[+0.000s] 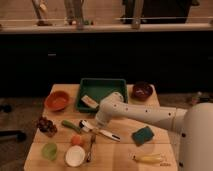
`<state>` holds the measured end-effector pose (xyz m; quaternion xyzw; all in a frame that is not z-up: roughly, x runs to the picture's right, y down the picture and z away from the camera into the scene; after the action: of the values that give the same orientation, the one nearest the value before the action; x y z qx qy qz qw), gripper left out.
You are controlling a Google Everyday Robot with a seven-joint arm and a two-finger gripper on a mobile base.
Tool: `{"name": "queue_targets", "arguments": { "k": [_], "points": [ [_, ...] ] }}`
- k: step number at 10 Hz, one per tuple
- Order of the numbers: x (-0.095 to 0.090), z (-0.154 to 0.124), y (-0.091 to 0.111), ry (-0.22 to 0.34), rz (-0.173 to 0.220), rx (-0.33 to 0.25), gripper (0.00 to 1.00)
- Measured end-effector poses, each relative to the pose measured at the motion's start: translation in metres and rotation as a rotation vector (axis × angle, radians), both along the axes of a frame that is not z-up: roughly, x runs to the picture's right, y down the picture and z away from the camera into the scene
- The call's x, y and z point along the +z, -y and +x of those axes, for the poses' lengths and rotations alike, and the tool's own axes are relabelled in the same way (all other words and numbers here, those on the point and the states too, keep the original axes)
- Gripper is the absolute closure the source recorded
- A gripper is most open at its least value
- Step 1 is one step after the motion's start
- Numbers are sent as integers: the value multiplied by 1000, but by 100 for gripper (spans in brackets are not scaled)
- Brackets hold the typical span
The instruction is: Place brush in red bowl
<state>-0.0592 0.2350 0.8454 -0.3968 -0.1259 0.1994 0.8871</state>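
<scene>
One red bowl [56,100] sits at the left of the table [116,156]. One slim brush lies flat mid-table, well apart from that bowl. The claw [98,122] is closed down at its shaft. One maroon bowl [142,91] stands far right.

Table [115,152]: light wood, stands in the middle.
Floor [15,155]: grey, around the table.
Counter [165,26]: long and pale, behind the table.
Cabinets [100,55]: dark fronts under the counter.
Light: dim and warm.
</scene>
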Motion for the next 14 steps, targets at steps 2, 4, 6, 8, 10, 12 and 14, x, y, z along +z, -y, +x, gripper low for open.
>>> {"name": "queue_targets", "arguments": {
  "k": [2,4,6,8,10,12,14],
  "points": [
    [-6,-2,6,35,11,13,100],
    [-23,-2,24,76,44,49,100],
    [-48,4,48,133,89,109,100],
    [-62,10,61,174,122,155,100],
    [-72,11,68,183,137,163,100],
    [-95,-2,80,105,149,84,100],
    [-121,-29,90,100,193,16,100]
  ]
}}
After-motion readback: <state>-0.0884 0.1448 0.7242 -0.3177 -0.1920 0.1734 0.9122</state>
